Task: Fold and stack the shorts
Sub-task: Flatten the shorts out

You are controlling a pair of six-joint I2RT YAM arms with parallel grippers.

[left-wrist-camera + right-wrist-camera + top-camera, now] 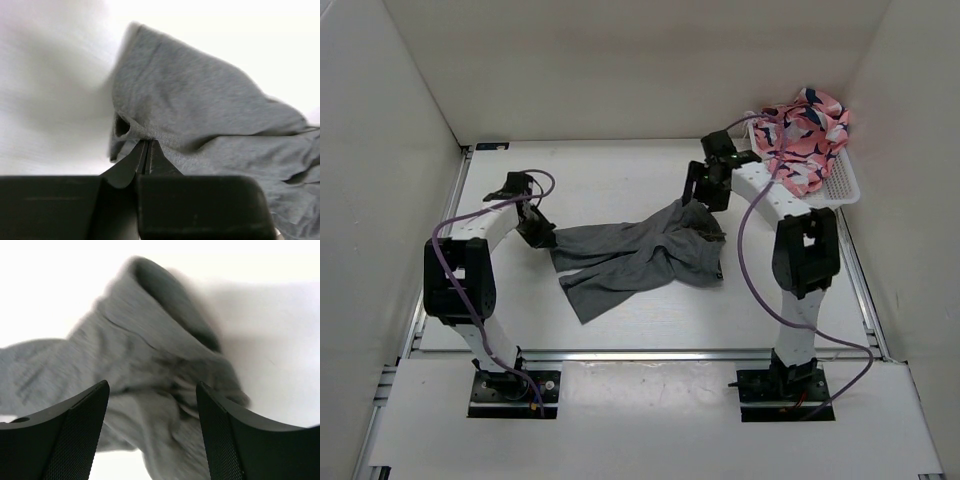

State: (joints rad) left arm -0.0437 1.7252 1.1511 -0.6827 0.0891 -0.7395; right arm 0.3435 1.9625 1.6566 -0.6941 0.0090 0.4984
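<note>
The grey shorts (640, 258) lie crumpled across the middle of the table, with one leg trailing toward the front left. My left gripper (544, 238) is at their left edge. In the left wrist view its fingertips (147, 143) are pressed together on a fold of the shorts' (200, 120) hem, which is pulled up a little. My right gripper (706, 196) hovers over the bunched right end of the shorts. In the right wrist view it (152, 387) stands open, with the blurred grey shorts (150, 350) below and nothing between its fingers.
A white basket (847, 187) at the back right holds pink patterned clothes (805, 135), close behind the right arm. White walls enclose the table on the left, back and right.
</note>
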